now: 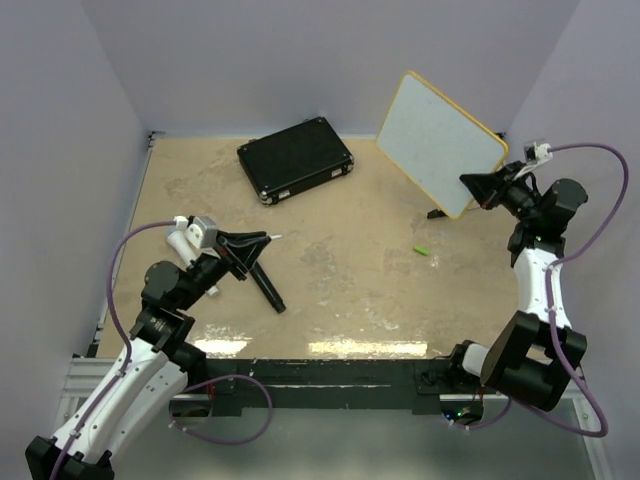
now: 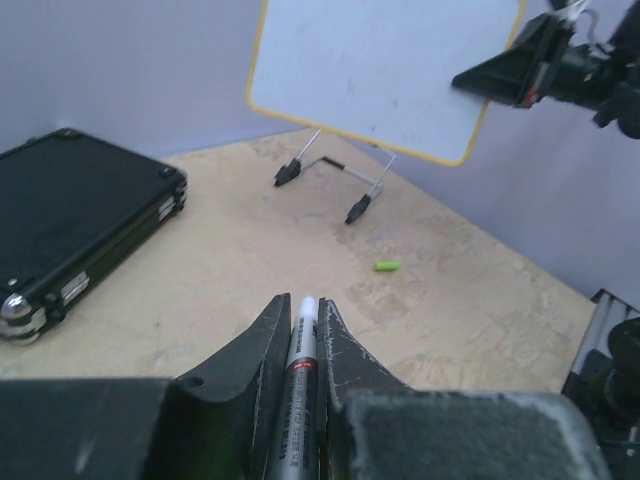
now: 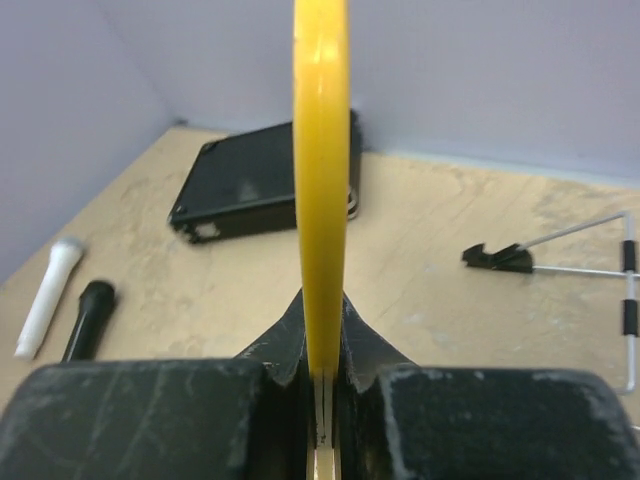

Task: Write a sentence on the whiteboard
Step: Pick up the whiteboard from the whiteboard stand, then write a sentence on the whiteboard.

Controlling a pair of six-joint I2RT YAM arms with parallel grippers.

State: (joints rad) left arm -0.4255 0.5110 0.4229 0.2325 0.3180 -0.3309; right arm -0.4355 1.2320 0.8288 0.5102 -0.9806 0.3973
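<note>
Nearest the arm bases, on the near side of the black case (image 1: 295, 158) and slightly to its left, a marker (image 2: 300, 365) is being clenched between the closed fingers of the left gripper (image 2: 303, 315). Its white tip is being pointed away, toward the far right. Farther out, right of the case, a green cap (image 1: 422, 250) is lying on the table (image 1: 340, 290), and a wire stand (image 2: 330, 175) is standing beyond it.

Farthest out, well right of the case and above the stand, the whiteboard (image 1: 440, 140) is being held off the table. It is being pinched by its yellow rim at one short end in the clamped right gripper (image 1: 472, 186). Its long axis is running from the case side out toward the right gripper, and its white face is being turned toward the marker. No sentence is being shown on it yet. The board is lying ahead and to the right of the marker tip, so the left arm is judged to be the one to be brought across.
</note>
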